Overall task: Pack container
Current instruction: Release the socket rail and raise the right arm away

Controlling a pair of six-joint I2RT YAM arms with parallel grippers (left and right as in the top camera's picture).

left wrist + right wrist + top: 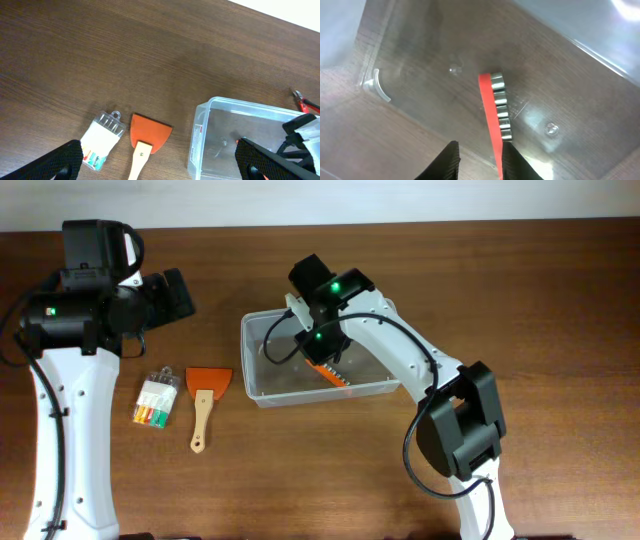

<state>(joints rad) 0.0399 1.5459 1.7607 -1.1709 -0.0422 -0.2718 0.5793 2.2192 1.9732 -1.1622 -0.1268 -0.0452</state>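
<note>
Packing stage: I judge one tool is going into the bin, with three more waiting on the table (330, 480).
Left arm: standing at the left of the table. Its left gripper (160, 165) is spread wide and empty, hovering above the loose tools.
Right arm: reaching in from the right, with the right gripper (479, 162) lowered inside the bin.
Bin (272, 375): clear plastic, upright and open-topped, at the middle of the table, just right of the scraper.
Scraper (204, 405): orange blade and wooden handle, flat on the table left of the bin, with the handle pointing toward me.
Pack (157, 400): a small clear case of coloured pieces, just beside the scraper on its left.
Strip (496, 112): a red holder with a row of metal pieces, low inside the bin and running down between the right fingers.
Right grip: the jaws stand wider than the strip, which lies close along one finger only, so I read it as let go. I cannot tell whether the strip rests fully on the bin floor.
Doing it well: I would lift the right gripper straight up, keeping the fingers clear of the strip and the bin wall, so nothing drags or tips.
Risk: the light bin may slide if a finger catches its rim.
</note>
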